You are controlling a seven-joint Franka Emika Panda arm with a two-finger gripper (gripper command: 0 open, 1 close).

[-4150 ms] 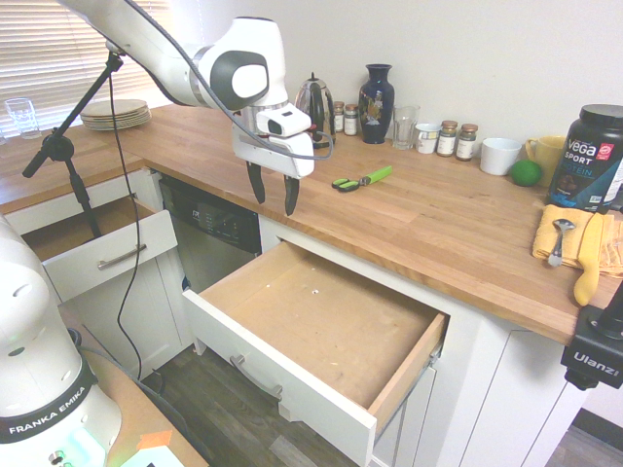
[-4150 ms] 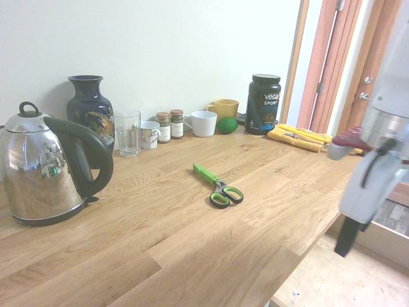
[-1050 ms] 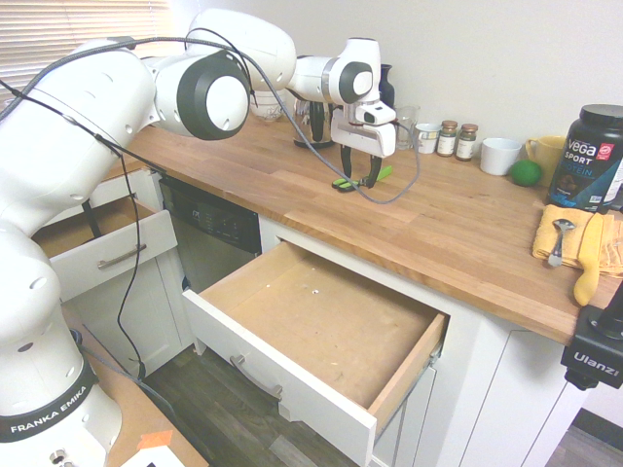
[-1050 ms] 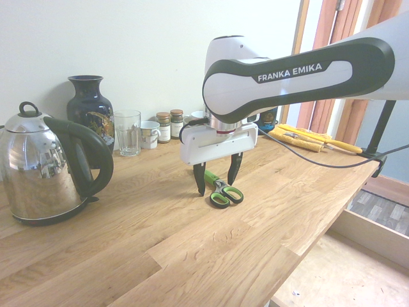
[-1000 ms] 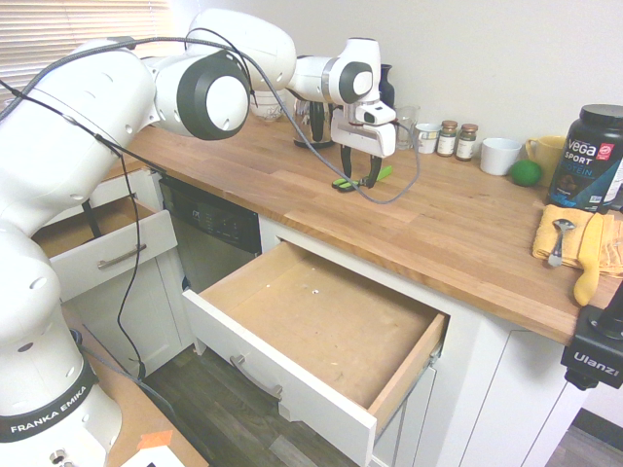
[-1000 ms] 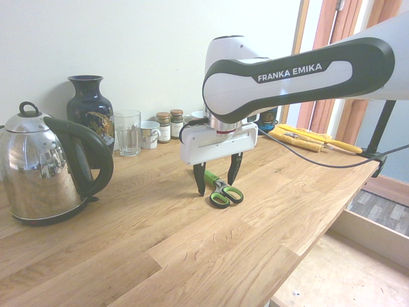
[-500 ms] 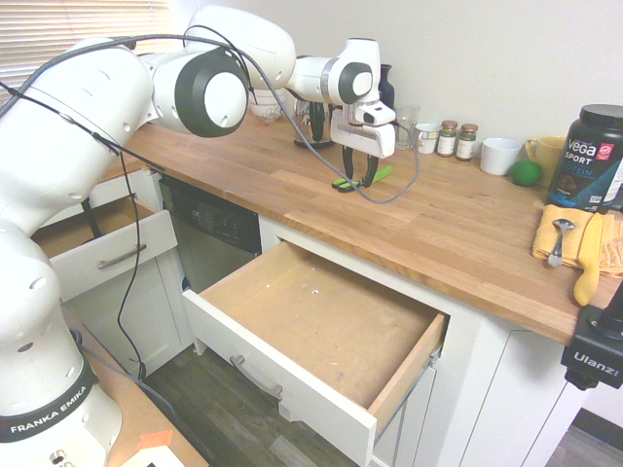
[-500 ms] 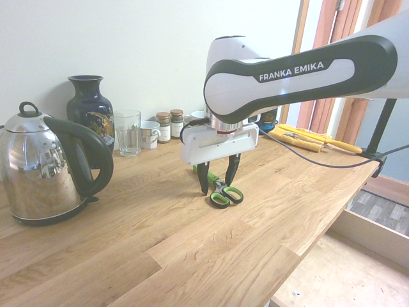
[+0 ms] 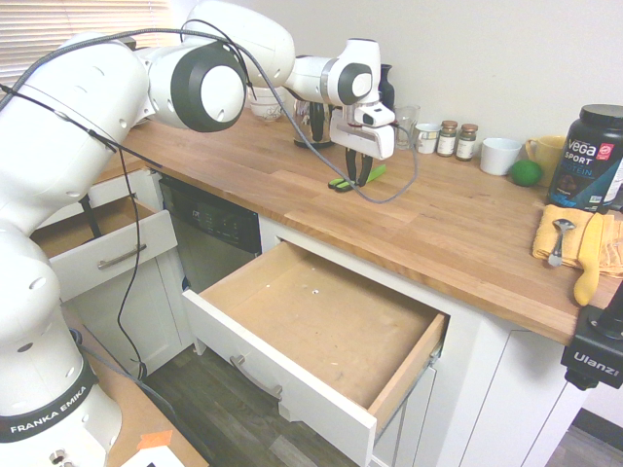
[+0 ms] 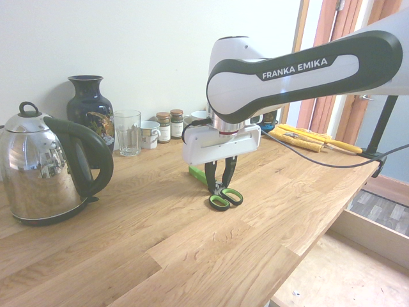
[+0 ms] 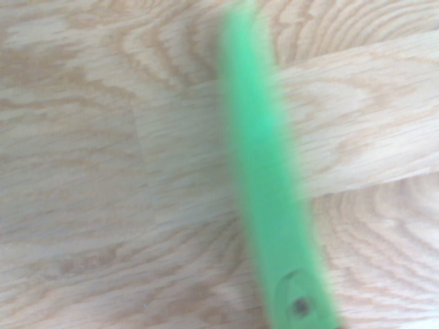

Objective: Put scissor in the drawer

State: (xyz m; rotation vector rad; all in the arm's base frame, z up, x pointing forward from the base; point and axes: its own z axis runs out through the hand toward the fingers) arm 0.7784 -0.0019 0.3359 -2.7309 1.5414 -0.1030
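The scissor lies flat on the wooden countertop, its lime-green handles toward the counter's front and its green blade cover toward the wall. My gripper points straight down over it, and its dark fingers pinch the scissor just behind the handles. The wrist view shows the blurred green blade cover against the wood grain. Below the counter's edge, the wide drawer stands pulled out, with nothing in its bare wood interior.
A steel kettle, a dark vase, a glass and spice jars line the wall. Further right are a white mug, a lime, a black tub and a yellow cloth. A narrower drawer is open at left.
The fingers, spread wide astride the scissor a second ago, have come together on it. The scissor has shifted slightly on the counter. The arm has barely moved.
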